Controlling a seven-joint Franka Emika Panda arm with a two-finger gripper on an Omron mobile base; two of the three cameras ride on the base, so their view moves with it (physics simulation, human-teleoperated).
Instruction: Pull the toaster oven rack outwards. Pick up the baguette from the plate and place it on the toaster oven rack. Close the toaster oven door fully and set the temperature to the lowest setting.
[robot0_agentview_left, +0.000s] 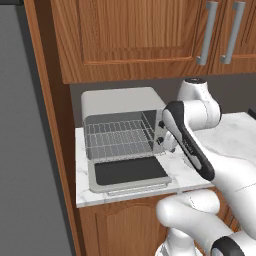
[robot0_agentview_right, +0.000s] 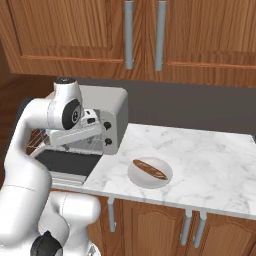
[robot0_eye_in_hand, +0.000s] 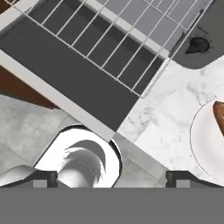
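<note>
Arm: bent over the counter's (robot0_agentview_right: 210, 150) left end, forearm reaching across the front of the toaster oven (robot0_agentview_left: 117, 102), gripper (robot0_eye_in_hand: 111, 178) spread wide, holding nothing, aimed down at the door (robot0_agentview_left: 131, 171) lying flat open. Rack (robot0_agentview_left: 117, 137): drawn out over the door. Baguette (robot0_agentview_right: 149, 169): on the plate (robot0_agentview_right: 142, 179) near the counter's front edge, cut off in the hand view; oven knobs partly hidden by the arm.

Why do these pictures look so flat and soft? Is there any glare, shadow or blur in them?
Left base view: even light, no glare on the dark toaster oven door glass; the toaster oven rack wires look jagged. Right base view: a faint soft shadow under the plate; the baguette is slightly blurry. Hand view: the rack stays crisp, while the plate and baguette are cut off at the right edge.
</note>
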